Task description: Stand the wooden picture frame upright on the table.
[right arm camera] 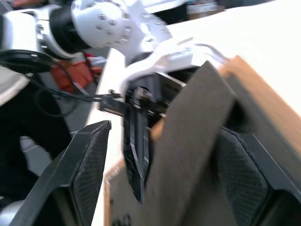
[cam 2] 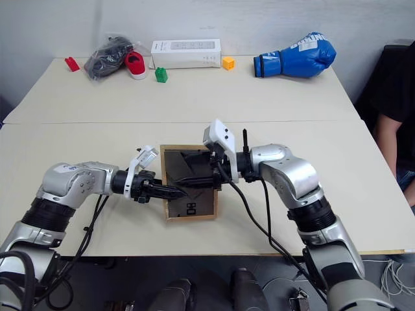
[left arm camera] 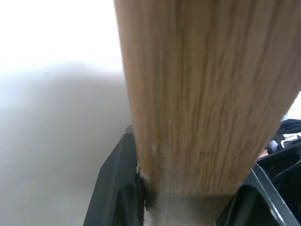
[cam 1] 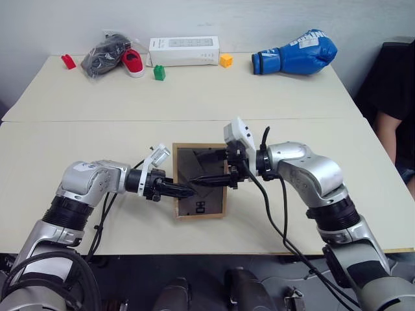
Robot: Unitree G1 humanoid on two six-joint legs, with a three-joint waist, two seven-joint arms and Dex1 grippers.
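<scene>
Silver-grey arm shells, ribbed black joints, loose black cables, white wrist camera housings — black two-finger grippers

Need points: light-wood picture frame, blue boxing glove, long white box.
Small rectangular light-wood picture frame (cam 1: 201, 207), left eye view, dark grey back panel, lower part.
Blue boxing glove (cam 1: 305, 53), left eye view, padded body.
Long white box (cam 1: 184, 50), left eye view, front face.

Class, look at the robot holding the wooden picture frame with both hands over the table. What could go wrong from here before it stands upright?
1. The left hand pinches only the wooden picture frame at its edge, so it might twist or slip.
2. The right hand is open around the fold-out easel stand; if it is not spread enough, the frame may topple onto the table.
</scene>
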